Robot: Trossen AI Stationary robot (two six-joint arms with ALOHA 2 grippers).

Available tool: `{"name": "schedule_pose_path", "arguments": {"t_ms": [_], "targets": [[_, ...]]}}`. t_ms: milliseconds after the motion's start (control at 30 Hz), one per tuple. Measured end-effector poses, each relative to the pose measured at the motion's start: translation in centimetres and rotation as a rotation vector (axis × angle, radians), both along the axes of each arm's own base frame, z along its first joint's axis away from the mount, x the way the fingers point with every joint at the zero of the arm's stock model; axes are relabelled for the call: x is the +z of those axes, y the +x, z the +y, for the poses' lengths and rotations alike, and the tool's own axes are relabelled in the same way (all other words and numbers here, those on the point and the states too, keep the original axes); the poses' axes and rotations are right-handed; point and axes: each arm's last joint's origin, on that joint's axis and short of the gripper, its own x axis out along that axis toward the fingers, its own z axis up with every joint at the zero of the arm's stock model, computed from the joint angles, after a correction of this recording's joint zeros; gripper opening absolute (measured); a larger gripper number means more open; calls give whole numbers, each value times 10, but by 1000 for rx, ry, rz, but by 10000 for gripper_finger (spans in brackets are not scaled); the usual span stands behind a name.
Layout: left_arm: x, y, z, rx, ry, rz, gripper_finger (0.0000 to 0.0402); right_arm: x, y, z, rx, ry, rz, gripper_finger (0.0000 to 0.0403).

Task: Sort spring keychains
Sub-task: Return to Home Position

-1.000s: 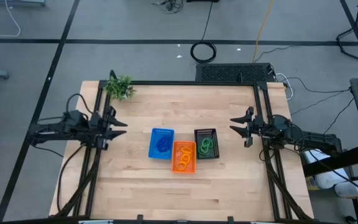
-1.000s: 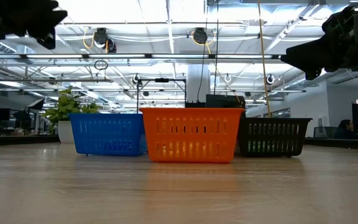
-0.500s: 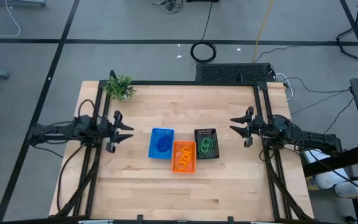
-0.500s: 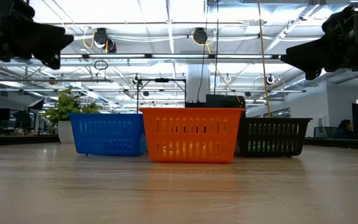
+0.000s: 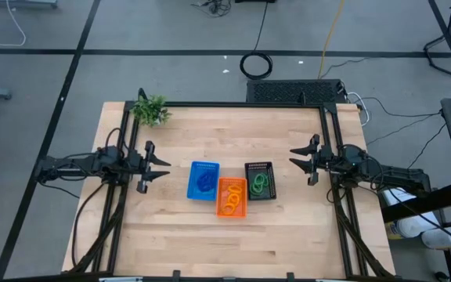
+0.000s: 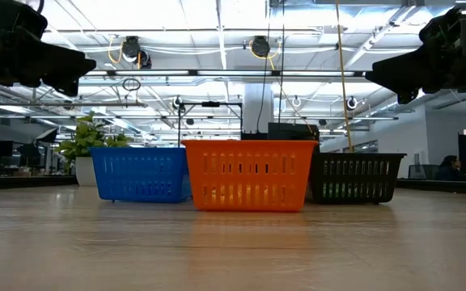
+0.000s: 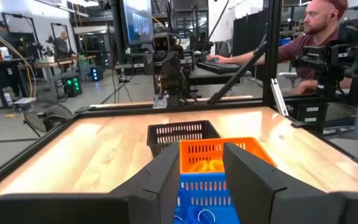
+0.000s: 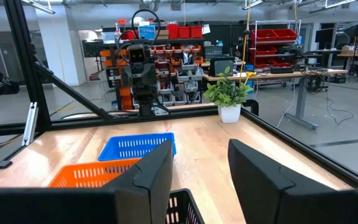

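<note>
Table (image 5: 210, 243) with an arm at each side edge; left jaws and right jaws both parted, empty. Midway between them, well apart from each, stand the blue basket (image 6: 140, 174), orange basket (image 6: 249, 174) and black basket (image 6: 354, 178), holding the spring keychains (image 5: 231, 200). Sorting appears complete; homing needs only arm retraction.

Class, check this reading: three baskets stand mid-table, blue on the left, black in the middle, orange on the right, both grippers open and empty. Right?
Not quite: the high view shows the orange basket in the middle and the black basket on the right. The blue basket is on the left, and the left gripper and right gripper are open and empty.
</note>
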Motion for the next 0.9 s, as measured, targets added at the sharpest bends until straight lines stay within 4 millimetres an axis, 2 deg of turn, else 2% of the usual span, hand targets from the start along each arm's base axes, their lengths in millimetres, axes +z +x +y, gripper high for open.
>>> {"name": "schedule_pose_path", "arguments": {"t_ms": [900], "targets": [[2, 0, 0, -2, -14, -14, 131, 0, 0, 0, 0, 0, 0, 144]]}}
